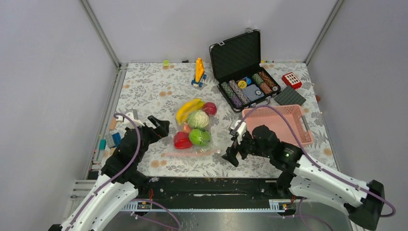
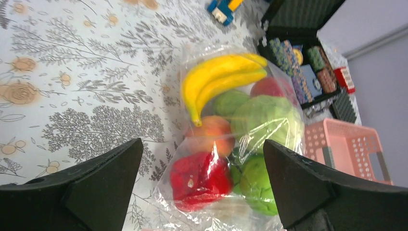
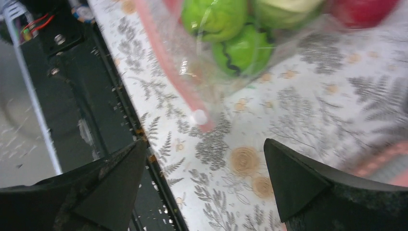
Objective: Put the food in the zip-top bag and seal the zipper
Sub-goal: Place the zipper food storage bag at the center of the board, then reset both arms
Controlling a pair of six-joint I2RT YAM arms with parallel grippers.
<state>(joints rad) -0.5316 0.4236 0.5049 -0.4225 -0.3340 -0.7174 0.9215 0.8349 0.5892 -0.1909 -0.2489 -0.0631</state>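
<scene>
three grey walls (image 1: 48, 72), floral tablecloth (image 1: 144, 96), zip-top bag (image 1: 204, 149)

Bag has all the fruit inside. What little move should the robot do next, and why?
Probably draw the open right gripper back from the bag: the food is already inside the bag, and the white slider is already at the zipper's end.

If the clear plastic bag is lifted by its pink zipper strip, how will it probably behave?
The clear plastic bag looks thin and crinkled, so it would probably sag. The round plastic toy fruits inside would likely roll together. Its glossy film may slip.
</scene>
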